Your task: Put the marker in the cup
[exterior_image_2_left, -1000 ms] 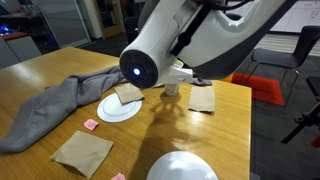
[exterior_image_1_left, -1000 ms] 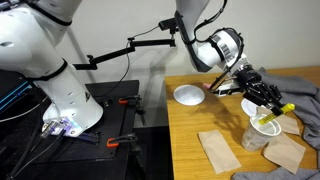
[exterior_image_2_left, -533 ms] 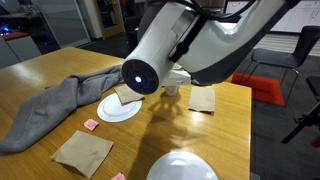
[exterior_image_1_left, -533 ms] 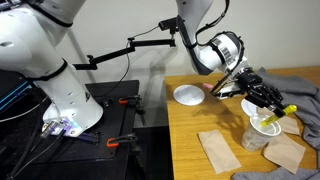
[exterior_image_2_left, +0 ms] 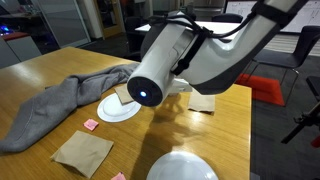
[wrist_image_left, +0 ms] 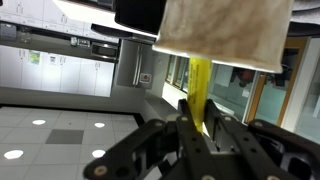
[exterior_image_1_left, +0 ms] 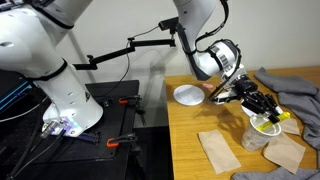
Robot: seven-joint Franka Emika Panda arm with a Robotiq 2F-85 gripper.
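My gripper [exterior_image_1_left: 264, 104] is shut on the yellow marker [exterior_image_1_left: 282, 116] and hangs right over the white paper cup [exterior_image_1_left: 266, 127], with the marker's tip at the cup's rim. In the wrist view the marker [wrist_image_left: 202, 90] stands pinched between the two black fingers [wrist_image_left: 200, 130]. In an exterior view the arm [exterior_image_2_left: 160, 75] fills the middle and hides the cup and the marker.
There is a shallow white dish [exterior_image_1_left: 188, 95] [exterior_image_2_left: 182, 167], a grey cloth [exterior_image_1_left: 300, 85] [exterior_image_2_left: 55, 108], tan paper pieces [exterior_image_1_left: 218, 150] [exterior_image_2_left: 82, 152] and a white plate [exterior_image_2_left: 118, 110]. The table edge [exterior_image_1_left: 172, 130] is near.
My gripper has moved down and a little sideways with the marker, closer over the white cup. The wrist has not turned.
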